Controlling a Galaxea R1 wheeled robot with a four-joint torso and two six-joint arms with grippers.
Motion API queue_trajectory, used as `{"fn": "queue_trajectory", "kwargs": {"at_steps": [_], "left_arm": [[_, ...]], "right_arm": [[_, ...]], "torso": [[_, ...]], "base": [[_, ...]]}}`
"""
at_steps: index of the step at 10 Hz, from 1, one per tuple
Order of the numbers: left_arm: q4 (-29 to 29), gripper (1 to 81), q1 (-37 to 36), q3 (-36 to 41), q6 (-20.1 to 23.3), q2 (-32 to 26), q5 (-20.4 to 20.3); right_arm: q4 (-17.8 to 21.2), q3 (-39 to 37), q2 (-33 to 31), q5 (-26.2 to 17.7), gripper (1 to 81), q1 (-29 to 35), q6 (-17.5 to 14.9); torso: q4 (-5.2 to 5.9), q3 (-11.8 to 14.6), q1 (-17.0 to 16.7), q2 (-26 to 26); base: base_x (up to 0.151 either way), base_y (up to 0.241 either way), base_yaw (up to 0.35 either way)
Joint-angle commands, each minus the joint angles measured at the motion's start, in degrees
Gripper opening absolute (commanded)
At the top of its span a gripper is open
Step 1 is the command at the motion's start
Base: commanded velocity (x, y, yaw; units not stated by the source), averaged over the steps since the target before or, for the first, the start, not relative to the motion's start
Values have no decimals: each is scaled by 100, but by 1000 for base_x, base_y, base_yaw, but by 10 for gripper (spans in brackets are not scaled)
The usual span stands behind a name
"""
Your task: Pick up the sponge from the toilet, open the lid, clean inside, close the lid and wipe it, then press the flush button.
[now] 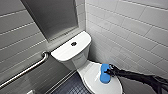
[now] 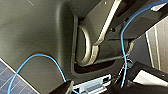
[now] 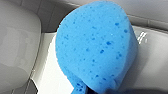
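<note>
1. Since the white-tiled wall stands close along the toilet's right side, the right arm has little room there. Any lift is best taken straight up, not swung outward.
2. The toilet sits in the corner with a metal grab bar close beside the tank, on the wall behind it. Nothing lies in the arm's way.
3. The lid is down and glossy, so I judge it slippery. The sponge should be carried off it, not dragged across.
4. The sponge, bright blue and porous, is at the lid's right edge, near the wall. Up close it looks creased at one end, which I take as a pinch. Whether it has cleared the lid I cannot tell.
5. The right gripper meets the sponge from the wall side and appears clamped on its edge. A soft pad gives, so a deeper, firm hold would guard against it slipping loose while it is raised.
6. The left gripper sits close against the robot's own dark casing. It is open.
7. The flush button sits dark in the middle of the tank top, well apart from the sponge. It looks untouched, and I judge the task to be at an early stage.
</note>
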Motion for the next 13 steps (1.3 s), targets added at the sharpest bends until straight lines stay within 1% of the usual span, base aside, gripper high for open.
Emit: {"fn": "queue_trajectory", "kwargs": {"at_steps": [1,2,3,4,6,9,10,13], "left_arm": [[-17,811,236,75,29,-51,505],[-9,811,236,39,29,-25,505],[-9,811,236,39,29,10,496],[-9,811,236,39,29,37,496],[0,811,236,39,29,37,505],[0,811,245,48,29,37,505],[0,811,245,48,29,46,505],[18,811,244,57,29,55,505]], "right_arm": [[229,-532,336,-1,10,650,240],[238,-333,206,-18,10,553,240],[212,70,-48,16,10,412,240],[246,507,-371,144,10,282,249],[414,953,-780,456,10,-26,275],[511,1145,-1175,789,10,-528,275],[511,1331,-1396,948,10,-720,284],[590,2341,-2292,1563,10,-1274,284]], "torso": [[0,0,0,0],[0,0,0,0],[0,0,0,0],[0,0,0,0],[0,0,0,0],[0,0,0,0],[0,0,0,0],[0,0,0,0]], "base": [[0,0,0],[0,0,0],[0,0,0],[0,0,0],[0,0,0],[0,0,0],[0,0,0],[0,0,0]]}}
